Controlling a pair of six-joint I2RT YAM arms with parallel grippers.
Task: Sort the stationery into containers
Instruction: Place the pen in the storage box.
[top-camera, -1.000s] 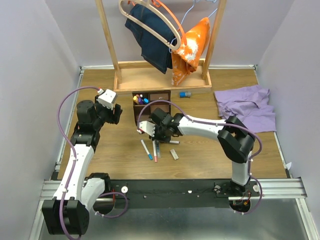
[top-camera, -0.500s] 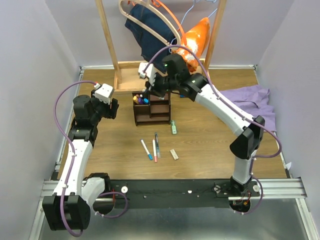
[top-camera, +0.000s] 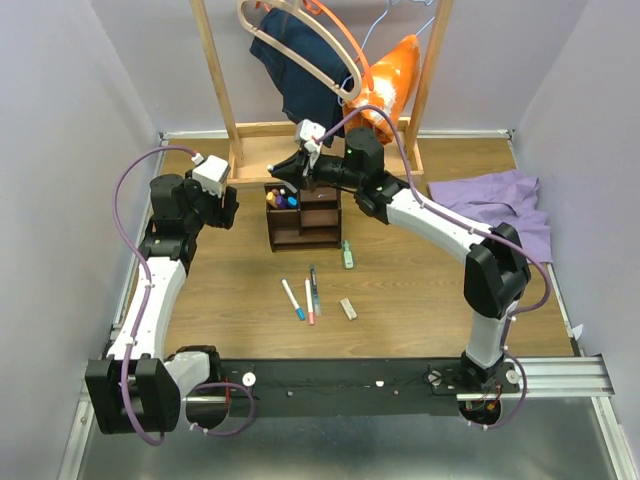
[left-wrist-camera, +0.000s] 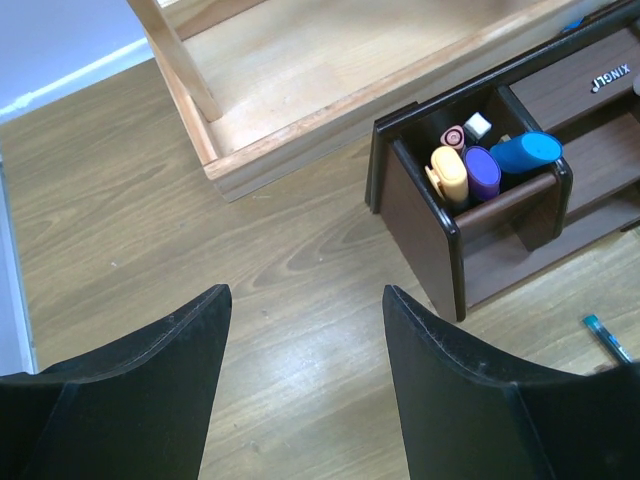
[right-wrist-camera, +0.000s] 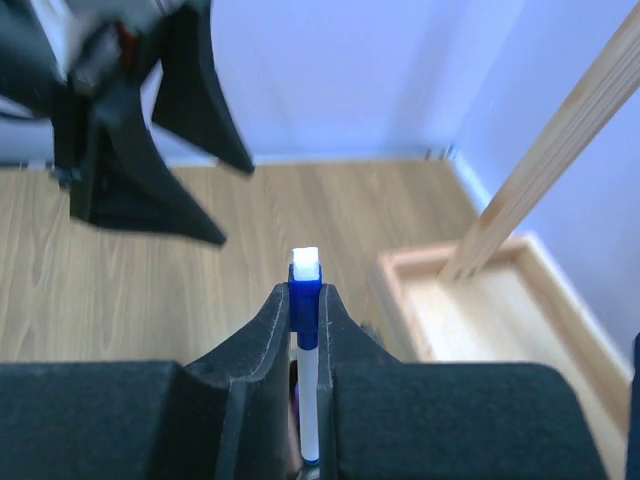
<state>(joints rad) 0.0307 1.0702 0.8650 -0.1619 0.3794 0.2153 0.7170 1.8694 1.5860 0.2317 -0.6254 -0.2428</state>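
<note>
My right gripper is shut on a thin white pen with a blue cap, held above the back left corner of the dark brown organizer. Its left slot holds yellow, purple and blue highlighters and two pen tips. On the table in front lie three white pens, a beige eraser and a green highlighter. My left gripper is open and empty left of the organizer, above bare wood. The blue-capped item is in view.
The light-wood clothes rack with hanging jeans and an orange garment stands just behind the organizer; its base also shows in the right wrist view. A purple cloth lies at the right. My left gripper shows in the right wrist view.
My right gripper rose from the table by the loose pens and moved back, now holding the blue-capped pen over the organizer. My left gripper shifted slightly back.
</note>
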